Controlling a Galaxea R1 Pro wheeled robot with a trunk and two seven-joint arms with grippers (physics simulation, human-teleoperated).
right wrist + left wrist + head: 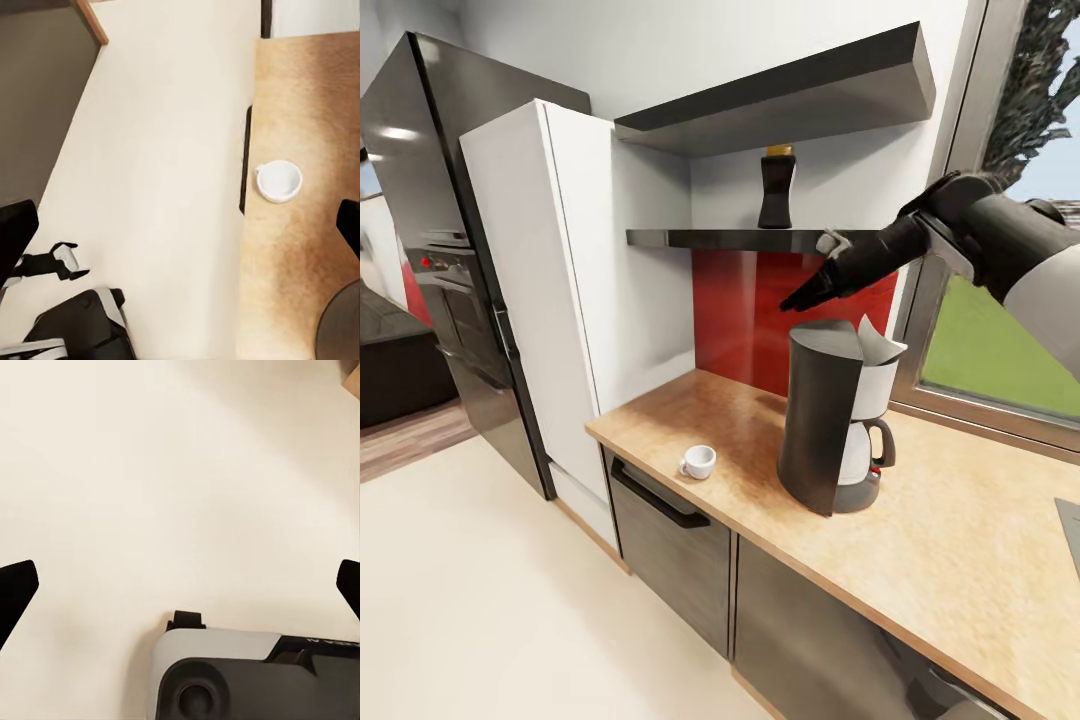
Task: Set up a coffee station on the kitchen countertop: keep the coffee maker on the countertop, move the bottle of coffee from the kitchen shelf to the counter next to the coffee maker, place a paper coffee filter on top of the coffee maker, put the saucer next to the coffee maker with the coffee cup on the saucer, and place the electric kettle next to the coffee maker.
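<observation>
The dark coffee maker (828,430) stands on the wooden countertop (950,560), with a white paper filter (880,347) sticking out of its top. A dark coffee bottle (777,188) with an amber cap stands upright on the lower wall shelf (690,238). A small white cup (699,461) sits near the counter's front left edge and is also seen as the cup (279,180) from above. My right gripper (805,293) hovers open just above the coffee maker, below the shelf, holding nothing. My left gripper (180,592) is open over the pale floor.
A white cabinet panel (535,300) and a dark oven tower (440,260) stand left of the counter. A red backsplash (750,320) and a window (1000,350) lie behind it. A second shelf (780,95) hangs higher. Dark cabinet fronts (670,540) sit beneath the counter.
</observation>
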